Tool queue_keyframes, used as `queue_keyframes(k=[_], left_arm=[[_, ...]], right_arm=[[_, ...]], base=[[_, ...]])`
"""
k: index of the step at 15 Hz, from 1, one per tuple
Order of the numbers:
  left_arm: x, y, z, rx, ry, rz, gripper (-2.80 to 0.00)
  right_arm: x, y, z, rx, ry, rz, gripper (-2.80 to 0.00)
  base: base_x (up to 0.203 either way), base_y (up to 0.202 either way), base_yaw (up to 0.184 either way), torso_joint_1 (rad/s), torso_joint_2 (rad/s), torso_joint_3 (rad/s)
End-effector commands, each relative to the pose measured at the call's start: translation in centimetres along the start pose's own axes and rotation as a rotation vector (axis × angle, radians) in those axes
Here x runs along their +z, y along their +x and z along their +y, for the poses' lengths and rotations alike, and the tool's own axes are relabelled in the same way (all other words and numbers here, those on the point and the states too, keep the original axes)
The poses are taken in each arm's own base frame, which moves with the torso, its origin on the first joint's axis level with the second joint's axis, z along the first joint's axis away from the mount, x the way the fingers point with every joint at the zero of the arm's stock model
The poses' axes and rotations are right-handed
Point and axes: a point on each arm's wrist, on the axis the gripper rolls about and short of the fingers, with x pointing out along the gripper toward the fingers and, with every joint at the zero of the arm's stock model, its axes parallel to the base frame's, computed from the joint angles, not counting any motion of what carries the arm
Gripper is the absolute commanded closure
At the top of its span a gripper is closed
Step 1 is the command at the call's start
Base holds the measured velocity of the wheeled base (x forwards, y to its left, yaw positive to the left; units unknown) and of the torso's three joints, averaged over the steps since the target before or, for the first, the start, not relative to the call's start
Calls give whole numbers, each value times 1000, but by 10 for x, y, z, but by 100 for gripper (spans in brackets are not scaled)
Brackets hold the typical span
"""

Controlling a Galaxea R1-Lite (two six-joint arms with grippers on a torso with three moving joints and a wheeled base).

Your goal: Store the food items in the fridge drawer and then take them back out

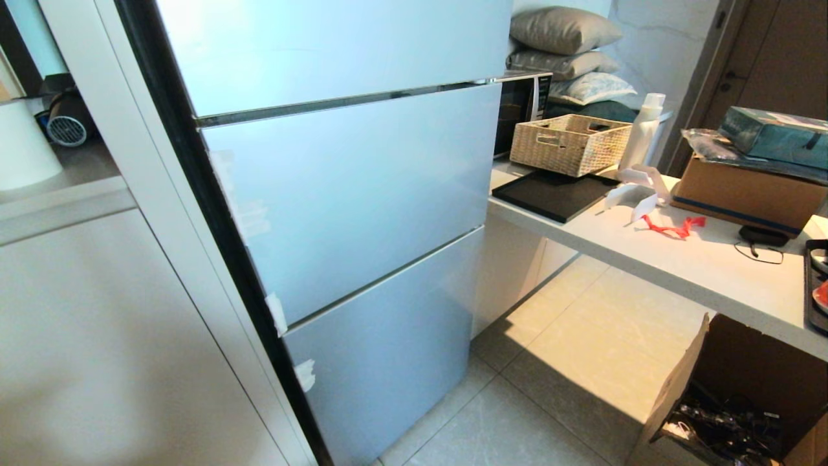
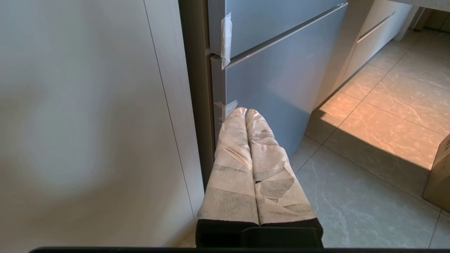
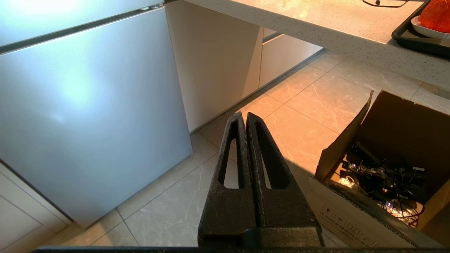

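Currently both my paper-wrapped left gripper (image 2: 245,111) and black right gripper (image 3: 245,116) hang pinched closed and empty, since the pale-blue glossy fridge (image 1: 349,194), filling the frame's centre, is unopened.

The left gripper (image 2: 245,111) is wearing creased white tape wound over both long fingers (image 2: 232,168), with black showing at their base. The right gripper (image 3: 245,116) is showing bare matte-black fingers (image 3: 270,196), each tapering and pierced by one long slot.
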Motion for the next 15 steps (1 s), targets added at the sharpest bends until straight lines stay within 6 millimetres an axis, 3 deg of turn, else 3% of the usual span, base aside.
queue_keyframes(k=[1, 4, 6, 8, 11, 15], left_arm=[[0, 0, 0, 0, 1, 1, 0], [4, -1, 0, 3, 8, -17, 0], [41, -11, -1, -28, 0, -133, 0], [73, -4, -1, -64, -46, -104, 0], [117, 42, -2, -102, -232, 41, 0], [143, 129, -6, -121, -479, 117, 0]], right_arm=[[0, 0, 0, 0, 0, 1, 0], [0, 0, 0, 0, 0, 1, 0], [0, 0, 0, 0, 0, 1, 0], [0, 0, 0, 0, 0, 1, 0], [0, 0, 0, 0, 0, 1, 0], [0, 0, 0, 0, 0, 1, 0]], base=[[0, 0, 0, 0, 0, 0], [0, 0, 0, 0, 0, 0], [0, 0, 0, 0, 0, 0], [0, 0, 0, 0, 0, 0], [0, 0, 0, 0, 0, 0], [0, 0, 0, 0, 0, 0]])
